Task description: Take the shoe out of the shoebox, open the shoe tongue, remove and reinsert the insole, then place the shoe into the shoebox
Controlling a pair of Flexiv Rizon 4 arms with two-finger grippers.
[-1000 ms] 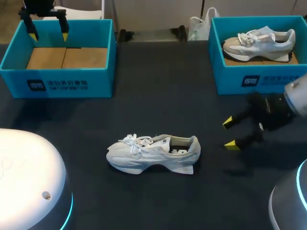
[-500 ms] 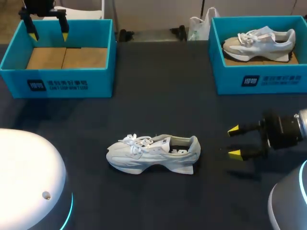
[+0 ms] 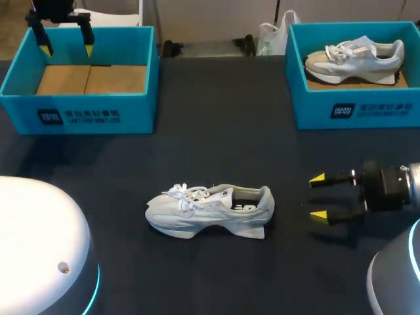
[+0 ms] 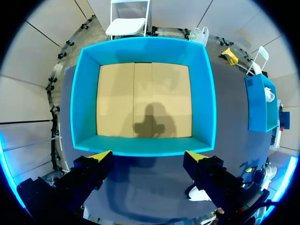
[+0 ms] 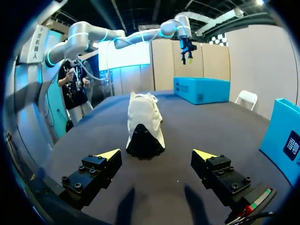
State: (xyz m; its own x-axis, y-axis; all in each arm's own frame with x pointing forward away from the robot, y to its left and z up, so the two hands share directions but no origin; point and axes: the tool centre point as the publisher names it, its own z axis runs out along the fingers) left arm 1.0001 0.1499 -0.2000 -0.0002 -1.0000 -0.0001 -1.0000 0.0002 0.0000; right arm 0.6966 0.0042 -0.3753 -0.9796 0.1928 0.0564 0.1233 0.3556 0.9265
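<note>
Two blue shoeboxes sit at the far corners of the bench (image 3: 216,131). The left shoebox (image 3: 79,111) shows only its bare cardboard floor, and the right shoebox (image 3: 354,108) holds a second sneaker (image 3: 354,58). The white shoe (image 3: 209,210) I am working on is already out. It stands on its sole near the middle of the bench, with its toe toward my left and its heel toward my right. I judge the take-out step done and the tongue next.

My right gripper (image 3: 317,197) hangs low over the bench, beside the heel but well apart from it. Its fingers are spread wide and carry nothing. It is laid over sideways so the yellow tips point at the shoe. I read that as lining up on the heel end, either to steady the shoe or to reach in at the collar. From the right wrist camera the heel faces me straight ahead, centred on the gap between the fingers, with bare bench in between.

My left gripper (image 3: 66,47) is also spread and empty. It hovers above the left shoebox, a long way from the shoe. It probably sits there to keep clear of the work. It would have to cross most of the bench before it could pull the tongue or laces.
</note>
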